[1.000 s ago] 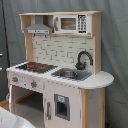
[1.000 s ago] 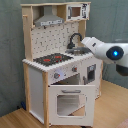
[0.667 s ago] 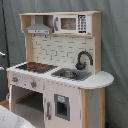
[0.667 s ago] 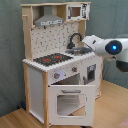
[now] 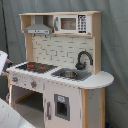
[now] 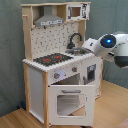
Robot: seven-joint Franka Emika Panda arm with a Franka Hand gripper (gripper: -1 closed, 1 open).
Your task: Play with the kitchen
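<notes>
Indoors: kitchen [image 5: 60,70] on wooden floor [image 6: 15,119], grey curtain [image 5: 112,45] behind; end effector state unclear.

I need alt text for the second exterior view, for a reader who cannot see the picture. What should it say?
A white and light-wood toy kitchen stands on a wooden floor, with a black-red hob, a black faucet over the sink, and a windowed oven door hanging ajar. A white robot arm reaches in from the second exterior view's right, beside the sink.
</notes>
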